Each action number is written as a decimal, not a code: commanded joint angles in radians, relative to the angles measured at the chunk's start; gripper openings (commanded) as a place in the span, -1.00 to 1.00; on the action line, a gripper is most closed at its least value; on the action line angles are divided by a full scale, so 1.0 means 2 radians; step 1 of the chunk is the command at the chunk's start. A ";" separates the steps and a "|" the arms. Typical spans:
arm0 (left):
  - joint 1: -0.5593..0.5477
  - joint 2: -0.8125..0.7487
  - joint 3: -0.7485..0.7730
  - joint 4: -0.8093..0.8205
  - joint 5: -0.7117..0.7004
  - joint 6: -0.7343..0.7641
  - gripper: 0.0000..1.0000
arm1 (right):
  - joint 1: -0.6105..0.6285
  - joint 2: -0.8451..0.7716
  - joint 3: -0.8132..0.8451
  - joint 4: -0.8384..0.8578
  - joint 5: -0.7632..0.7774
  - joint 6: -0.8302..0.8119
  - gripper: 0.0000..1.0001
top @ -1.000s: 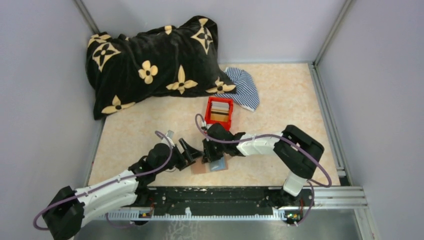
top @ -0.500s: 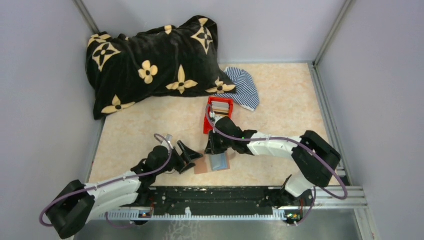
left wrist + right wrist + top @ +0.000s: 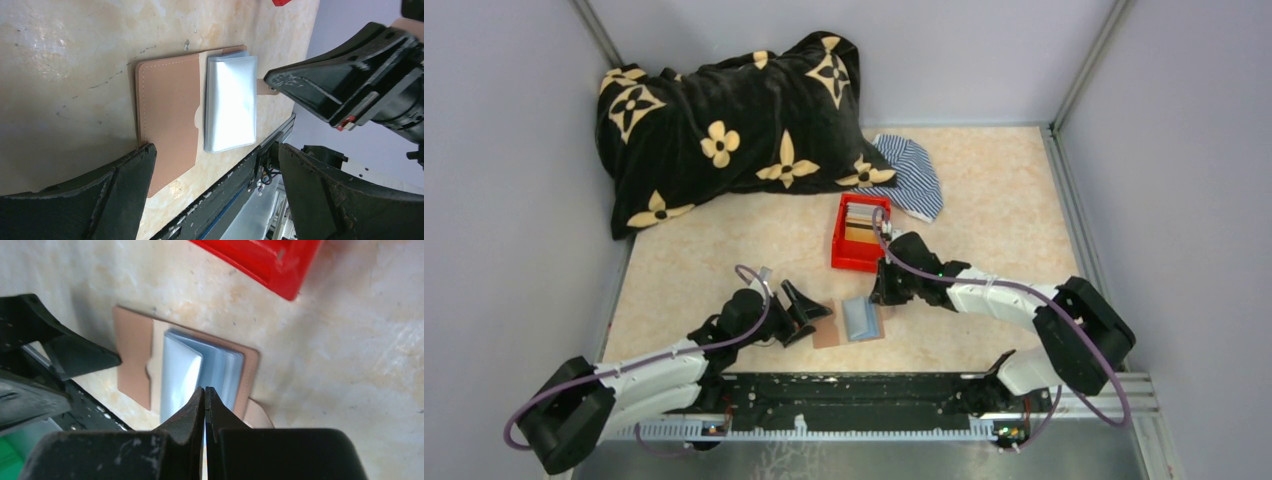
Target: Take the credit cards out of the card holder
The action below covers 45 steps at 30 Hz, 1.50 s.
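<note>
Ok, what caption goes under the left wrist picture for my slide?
Open left gripper facing the unfolded card holder on the table, shut right gripper alongside.

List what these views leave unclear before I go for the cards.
- Cards: in both wrist views the card holder shows only glossy blue-grey sleeves; no card can be told apart inside.
- Right gripper: its shut fingers cover the sleeves' near edge in the right wrist view; whether they touch is unclear.
- Red box: contents too small from the top, cut off by the right wrist view's upper edge.
</note>
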 commanded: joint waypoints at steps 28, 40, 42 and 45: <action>0.001 -0.019 -0.007 -0.043 0.002 0.003 0.98 | 0.085 0.056 0.037 0.044 -0.021 0.011 -1.00; 0.001 -0.033 -0.013 -0.047 -0.002 0.003 0.98 | 0.111 0.090 0.071 0.056 -0.034 0.014 -1.00; 0.001 -0.036 -0.015 -0.045 -0.002 0.003 0.98 | 0.117 0.089 0.079 0.055 -0.034 0.014 -1.00; 0.001 -0.040 -0.014 -0.044 -0.003 0.006 0.98 | 0.121 0.085 0.085 0.056 -0.033 0.014 -1.00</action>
